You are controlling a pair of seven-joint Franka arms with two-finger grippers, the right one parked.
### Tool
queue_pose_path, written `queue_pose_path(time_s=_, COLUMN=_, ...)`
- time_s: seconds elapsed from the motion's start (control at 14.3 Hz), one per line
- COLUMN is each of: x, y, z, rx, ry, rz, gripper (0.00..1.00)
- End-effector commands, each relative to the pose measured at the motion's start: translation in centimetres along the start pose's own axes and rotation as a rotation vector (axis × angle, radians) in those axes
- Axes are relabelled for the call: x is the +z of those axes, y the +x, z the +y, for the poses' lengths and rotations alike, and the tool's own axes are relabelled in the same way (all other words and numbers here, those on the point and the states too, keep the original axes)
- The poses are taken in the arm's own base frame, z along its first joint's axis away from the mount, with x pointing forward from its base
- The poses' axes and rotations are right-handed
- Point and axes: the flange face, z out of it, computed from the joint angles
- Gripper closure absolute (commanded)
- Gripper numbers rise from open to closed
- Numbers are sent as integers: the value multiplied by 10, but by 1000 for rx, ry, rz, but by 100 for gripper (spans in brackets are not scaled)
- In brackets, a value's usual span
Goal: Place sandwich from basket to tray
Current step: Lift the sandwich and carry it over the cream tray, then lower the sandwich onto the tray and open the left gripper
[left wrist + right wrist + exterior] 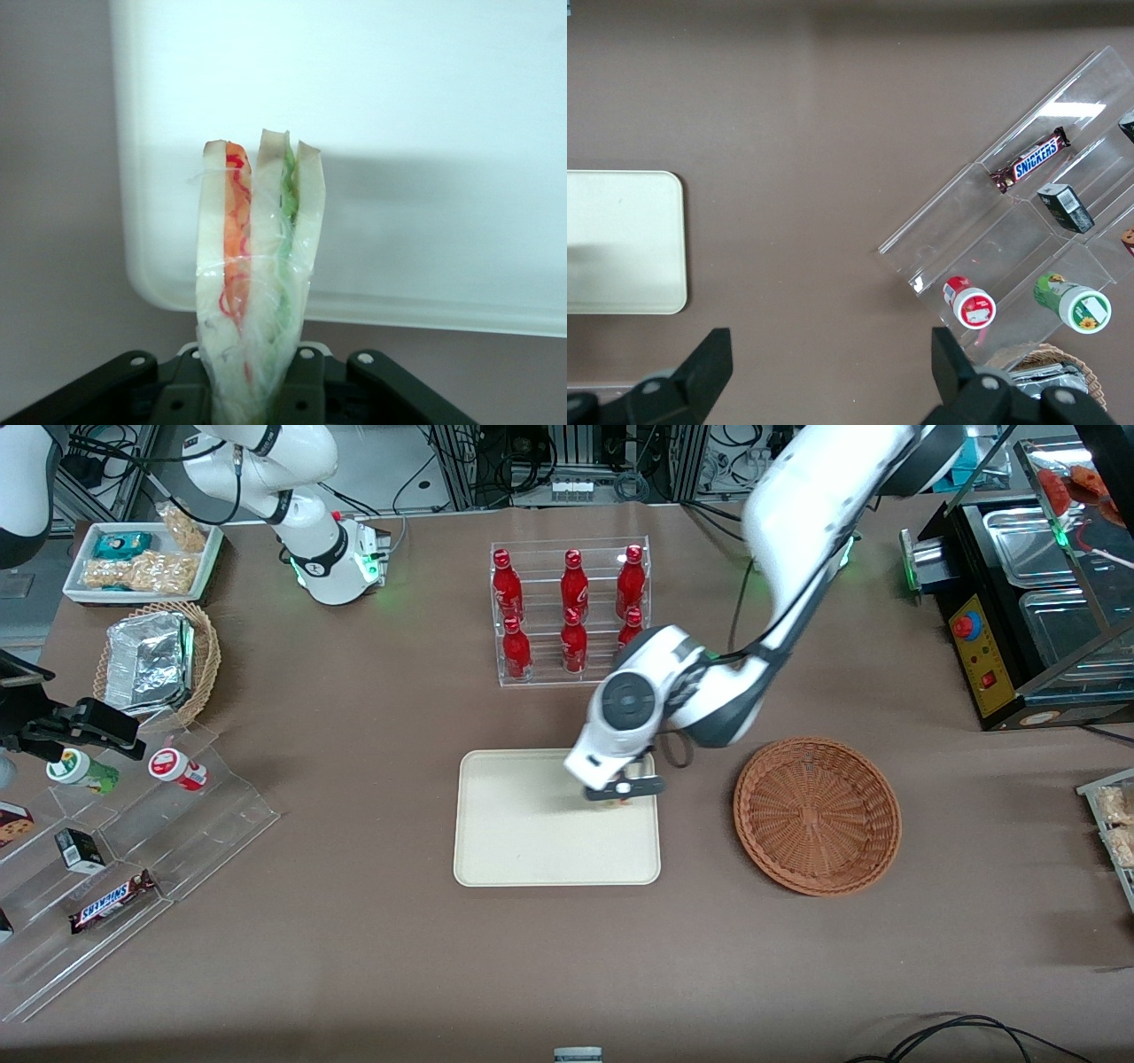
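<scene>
The left gripper hangs just over the cream-white tray, at the tray's edge nearest the basket, and is shut on the sandwich. In the left wrist view the sandwich stands between the fingers: a clear-wrapped wedge of pale bread with orange-red and green filling, held over the tray's corner. In the front view only a sliver of the sandwich shows under the gripper. The reddish-brown wicker basket lies beside the tray toward the working arm's end and holds nothing.
A clear rack of red bottles stands farther from the front camera than the tray. A tan basket with foil, a snack tray and clear stepped shelves with snacks lie toward the parked arm's end. A black appliance stands toward the working arm's end.
</scene>
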Motion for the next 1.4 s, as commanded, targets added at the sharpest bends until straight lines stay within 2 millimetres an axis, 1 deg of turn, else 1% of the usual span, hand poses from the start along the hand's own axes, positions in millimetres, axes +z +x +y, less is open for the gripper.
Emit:
queue_pose_path(time_s=0.0, x=3, y=30, z=20, rx=-2, ry=-8, rz=49, gripper=88)
queue_pose_path(time_s=0.07, x=6, y=32, z=28, rx=9, ry=-19, rz=57, gripper=87)
queue_pose_path(time_s=0.21, x=22, y=45, z=33, rx=14, ry=-29, rz=63, gripper=79)
queue_pose_path(time_s=0.28, x=32, y=48, z=40, rx=35, ry=-31, rz=90, gripper=74)
queue_pose_path(time_s=0.35, x=38, y=48, z=43, rx=40, ry=-37, rz=102, gripper=72)
queue_pose_path(time_s=0.42, x=40, y=47, z=44, rx=47, ry=-37, rz=107, gripper=69)
queue_pose_path(time_s=0.49, x=40, y=48, z=44, rx=49, ry=-39, rz=111, gripper=62)
queue_pose_path(time_s=0.56, x=40, y=48, z=45, rx=47, ry=-47, rz=115, gripper=46)
queue_pose_path(time_s=0.63, x=36, y=49, z=45, rx=37, ry=-51, rz=121, gripper=8)
queue_pose_path(time_s=0.7, x=30, y=50, z=45, rx=32, ry=-52, rz=129, gripper=0)
queue_pose_path(time_s=0.77, x=12, y=50, z=43, rx=30, ry=-50, rz=137, gripper=0)
queue_pose_path(time_s=0.84, x=-13, y=50, z=36, rx=17, ry=-27, rz=140, gripper=0)
queue_pose_path(time_s=0.91, x=-39, y=49, z=26, rx=2, ry=-2, rz=137, gripper=0)
queue_pose_path(time_s=0.98, x=-74, y=45, z=20, rx=-9, ry=-2, rz=142, gripper=0)
queue_pose_path(time_s=1.12, x=-128, y=48, z=-11, rx=-51, ry=8, rz=126, gripper=0)
queue_pose_path(time_s=1.19, x=-152, y=43, z=-24, rx=-59, ry=24, rz=108, gripper=0)
queue_pose_path(time_s=1.26, x=-178, y=40, z=-41, rx=-77, ry=43, rz=102, gripper=0)
queue_pose_path(time_s=1.33, x=-201, y=44, z=-64, rx=-107, ry=56, rz=100, gripper=0)
